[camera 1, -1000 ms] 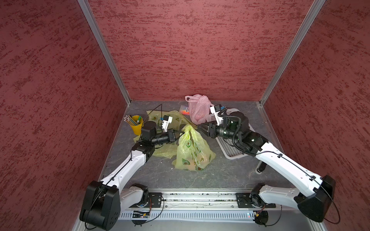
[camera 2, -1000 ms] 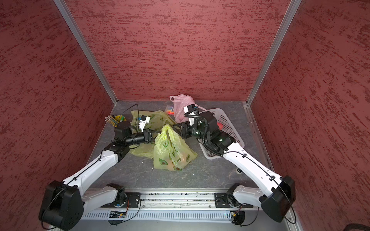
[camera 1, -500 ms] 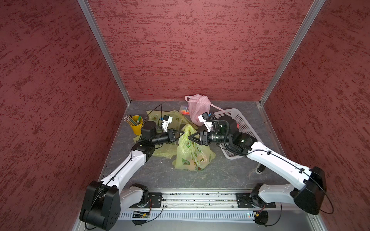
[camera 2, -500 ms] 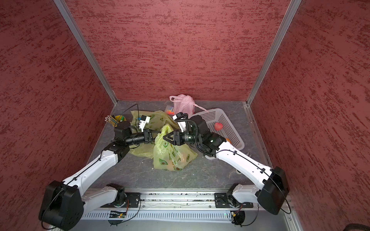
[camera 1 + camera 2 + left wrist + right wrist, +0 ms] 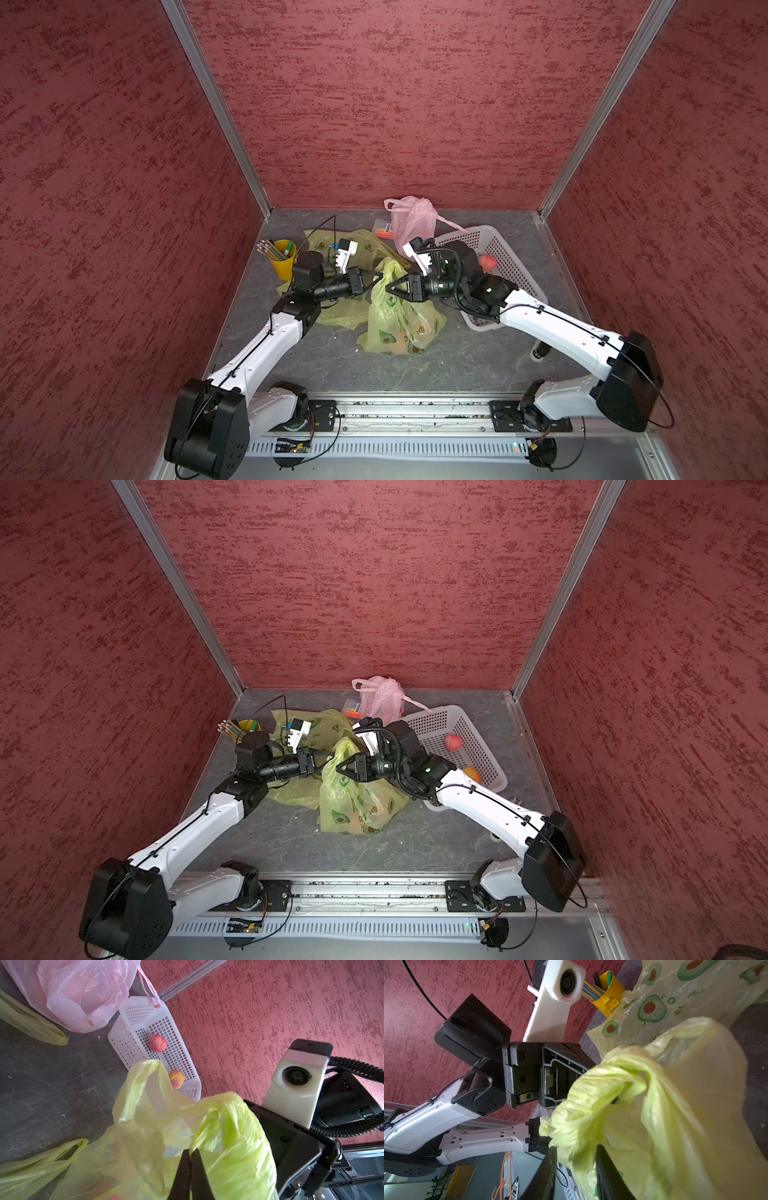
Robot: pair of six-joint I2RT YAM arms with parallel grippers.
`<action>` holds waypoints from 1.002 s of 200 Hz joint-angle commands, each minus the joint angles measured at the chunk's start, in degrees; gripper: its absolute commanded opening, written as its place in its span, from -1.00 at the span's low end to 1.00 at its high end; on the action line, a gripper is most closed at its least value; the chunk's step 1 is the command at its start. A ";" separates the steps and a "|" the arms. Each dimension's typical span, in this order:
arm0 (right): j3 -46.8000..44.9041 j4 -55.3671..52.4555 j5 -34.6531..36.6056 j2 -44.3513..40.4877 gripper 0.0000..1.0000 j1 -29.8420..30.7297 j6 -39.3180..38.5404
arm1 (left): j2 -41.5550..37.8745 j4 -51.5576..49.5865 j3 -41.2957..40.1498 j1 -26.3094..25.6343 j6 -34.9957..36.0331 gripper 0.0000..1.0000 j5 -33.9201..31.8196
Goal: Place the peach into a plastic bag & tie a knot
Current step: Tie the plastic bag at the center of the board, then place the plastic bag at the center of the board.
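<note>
A yellow-green plastic bag (image 5: 399, 324) (image 5: 357, 808) with avocado prints stands mid-table, its top pulled up. My left gripper (image 5: 376, 277) (image 5: 190, 1150) is shut on one bunched handle of the bag (image 5: 239, 1126). My right gripper (image 5: 388, 287) (image 5: 576, 1147) meets it from the other side. Its jaws stand apart around a bunched fold of the bag (image 5: 591, 1109), and one finger has a gap to the plastic. An orange-pink round shape, probably the peach (image 5: 353, 823), shows through the bag's lower part.
A white perforated basket (image 5: 509, 253) at the back right holds a red peach (image 5: 454, 742) and an orange one (image 5: 472, 774). A pink bag (image 5: 413, 220), a flat avocado-print bag (image 5: 365, 245) and a yellow pencil cup (image 5: 284, 259) stand behind.
My right gripper moved a little left, forward and down from just behind and right of the bag's top, and its jaws narrowed around the plastic. The left gripper kept its hold and place.
</note>
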 commanded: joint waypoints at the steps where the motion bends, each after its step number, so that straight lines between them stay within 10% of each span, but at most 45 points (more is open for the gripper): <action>1: 0.95 2.71 -0.92 0.80 -0.50 0.40 0.36 | -1.29 -0.36 1.58 -0.09 0.34 -1.00 0.64; 28: 1.34 0.75 0.76 -0.17 -1.00 0.41 -0.02 | -2.29 -2.40 2.57 0.12 1.26 -1.00 -0.41; 92: -1.45 -12.81 13.51 -13.63 -1.00 0.40 -3.95 | 4.72 -31.66 27.00 12.10 19.94 -1.00 -27.59; 200: 7.45 -15.05 20.34 -4.96 -1.00 -5.66 -12.81 | 43.52 -37.96 80.08 21.23 21.49 -1.00 -28.28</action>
